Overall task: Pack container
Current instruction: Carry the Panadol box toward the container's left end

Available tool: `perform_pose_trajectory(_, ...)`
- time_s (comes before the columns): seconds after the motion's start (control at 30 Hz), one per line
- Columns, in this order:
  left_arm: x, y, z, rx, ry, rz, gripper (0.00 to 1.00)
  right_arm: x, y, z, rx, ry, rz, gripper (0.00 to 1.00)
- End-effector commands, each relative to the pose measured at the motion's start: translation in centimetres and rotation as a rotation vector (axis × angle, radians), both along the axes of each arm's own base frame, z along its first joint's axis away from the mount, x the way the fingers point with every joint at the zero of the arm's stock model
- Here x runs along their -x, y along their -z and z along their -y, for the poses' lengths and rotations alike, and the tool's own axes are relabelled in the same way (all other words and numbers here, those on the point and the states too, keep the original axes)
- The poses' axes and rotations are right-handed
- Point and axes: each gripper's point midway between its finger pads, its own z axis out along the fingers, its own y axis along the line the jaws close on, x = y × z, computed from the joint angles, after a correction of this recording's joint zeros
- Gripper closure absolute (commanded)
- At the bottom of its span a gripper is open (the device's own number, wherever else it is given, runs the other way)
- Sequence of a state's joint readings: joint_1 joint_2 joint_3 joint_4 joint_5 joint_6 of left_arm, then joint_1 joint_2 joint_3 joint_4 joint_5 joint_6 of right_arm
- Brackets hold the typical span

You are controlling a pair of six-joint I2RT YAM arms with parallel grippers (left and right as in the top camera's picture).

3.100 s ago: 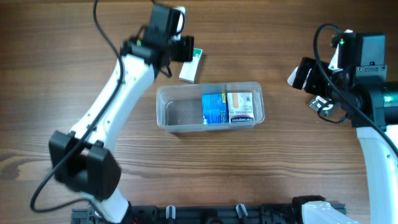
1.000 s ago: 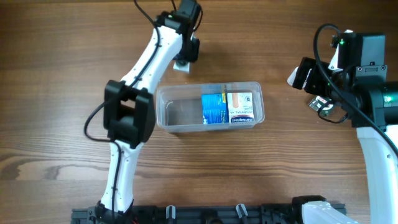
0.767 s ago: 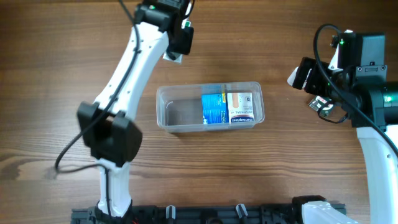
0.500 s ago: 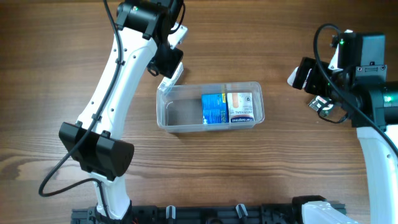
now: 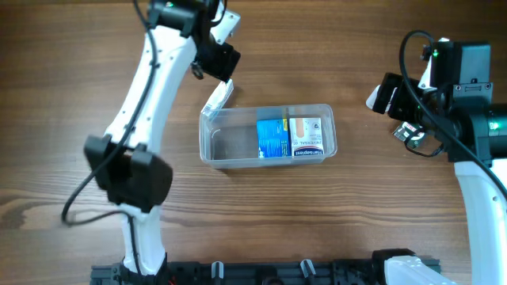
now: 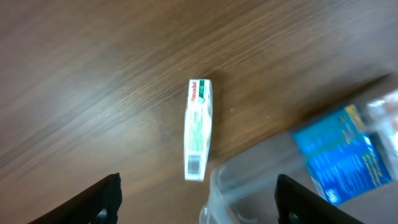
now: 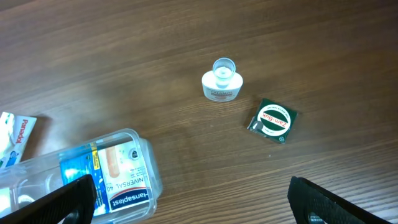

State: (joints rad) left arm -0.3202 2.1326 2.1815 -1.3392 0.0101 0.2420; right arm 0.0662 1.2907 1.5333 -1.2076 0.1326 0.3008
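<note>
My left pincer (image 5: 215,62), spread and empty, hangs over the small white box (image 6: 199,129), which lies on the counter (image 5: 356,222) just beside the clear container's (image 5: 204,138) far-left corner, long axis crosswise to my closing line.

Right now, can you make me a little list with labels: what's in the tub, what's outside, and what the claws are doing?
Inside the container: blue box, plaster box
Beside its corner, outside: white box
Further off: small bottle, green pack
Left gripper: open, over the white box, not touching it
Right gripper: open, empty
</note>
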Motion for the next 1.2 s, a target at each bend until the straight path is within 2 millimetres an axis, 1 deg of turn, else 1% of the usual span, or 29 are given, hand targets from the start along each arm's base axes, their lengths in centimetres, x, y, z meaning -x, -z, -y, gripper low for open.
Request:
perform_pose_trajectory(0.0, -0.5, 5.3, 0.5, -0.011, 0.015, -0.108, 0.22, -0.1, -0.1, 0.2, 0.014, -0.002, 0.001, 0.00)
perform_pose_trajectory(0.17, -0.5, 11.0, 0.3, -0.052, 0.012, -0.219, 0.21, -0.1, -0.1, 0.2, 0.014, -0.002, 0.001, 0.00)
perform_pose_trajectory(0.23, -0.5, 12.4, 0.2, -0.058, 0.009, -0.242, 0.22, -0.1, -0.1, 0.2, 0.014, -0.002, 0.001, 0.00)
perform_pose_trajectory(0.27, -0.5, 13.0, 0.0, -0.061, 0.005, -0.251, 0.26, -0.1, -0.1, 0.2, 0.014, -0.002, 0.001, 0.00)
perform_pose_trajectory(0.33, -0.7, 13.5, -0.3, -0.061, -0.003, -0.258, 0.30, -0.1, -0.1, 0.2, 0.014, -0.002, 0.001, 0.00)
perform_pose_trajectory(0.4, -0.7, 13.8, -0.6, -0.062, -0.010, -0.265, 0.32, -0.1, -0.1, 0.2, 0.014, -0.002, 0.001, 0.01)
perform_pose_trajectory(0.5, -0.4, 14.6, -0.7, -0.065, -0.010, -0.276, 0.38, -0.1, -0.1, 0.2, 0.014, -0.002, 0.001, 0.00)
perform_pose_trajectory(0.6, 0.0, 15.8, -0.8, -0.069, -0.010, -0.290, 0.41, -0.1, 0.0, 0.2, 0.014, -0.002, 0.001, 0.00)
perform_pose_trajectory(0.63, 0.2, 16.2, -0.9, -0.072, -0.010, -0.298, 0.43, -0.1, -0.1, 0.2, 0.014, -0.002, 0.001, 0.00)
perform_pose_trajectory(0.67, 0.6, 16.6, -1.0, -0.076, -0.010, -0.311, 0.47, -0.1, -0.1, 0.2, 0.014, -0.002, 0.001, 0.00)
perform_pose_trajectory(0.73, 0.7, 16.6, -1.1, -0.080, -0.010, -0.316, 0.64, -0.2, 0.0, 0.2, 0.014, -0.002, -0.001, 0.00)
perform_pose_trajectory(0.77, 0.6, 16.2, -1.1, -0.079, -0.011, -0.306, 0.71, -0.2, 0.0, 0.2, 0.014, -0.002, -0.002, 0.00)
perform_pose_trajectory(0.83, 0.3, 15.1, -1.4, -0.090, -0.013, -0.278, 0.75, -0.2, 0.1, 0.2, 0.015, -0.002, -0.003, 0.00)
perform_pose_trajectory(0.9, -0.4, 13.1, -2.4, -0.141, -0.024, -0.216, 0.82, -0.2, 0.1, 0.2, 0.015, -0.002, -0.003, 0.00)
perform_pose_trajectory(0.93, -0.7, 12.1, -2.8, -0.166, -0.029, -0.186, 0.83, -0.2, 0.1, 0.2, 0.014, -0.002, -0.003, 0.00)
perform_pose_trajectory(0.97, -1.2, 9.4, -3.6, -0.204, -0.041, -0.113, 0.83, -0.2, 0.1, 0.2, 0.015, -0.002, -0.004, 0.00)
perform_pose_trajectory(1.0, -1.3, 8.1, -3.7, -0.208, -0.045, -0.082, 0.82, -0.2, 0.1, 0.2, 0.015, -0.002, -0.004, 0.00)
perform_pose_trajectory(1.03, -1.4, 6.0, -3.9, -0.203, -0.051, -0.037, 0.82, -0.2, 0.1, 0.2, 0.014, -0.002, -0.004, 0.00)
perform_pose_trajectory(1.07, -1.4, 3.5, -3.9, -0.185, -0.056, 0.016, 0.82, -0.2, 0.1, 0.2, 0.015, -0.002, -0.004, 0.00)
perform_pose_trajectory(1.13, -0.9, 0.4, -3.9, -0.163, -0.058, 0.077, 0.81, -0.2, 0.1, 0.2, 0.015, -0.002, -0.004, 0.00)
perform_pose_trajectory(1.17, 0.0, -1.8, -3.6, -0.149, -0.051, 0.106, 0.81, -0.2, 0.1, 0.2, 0.015, -0.002, -0.004, 0.00)
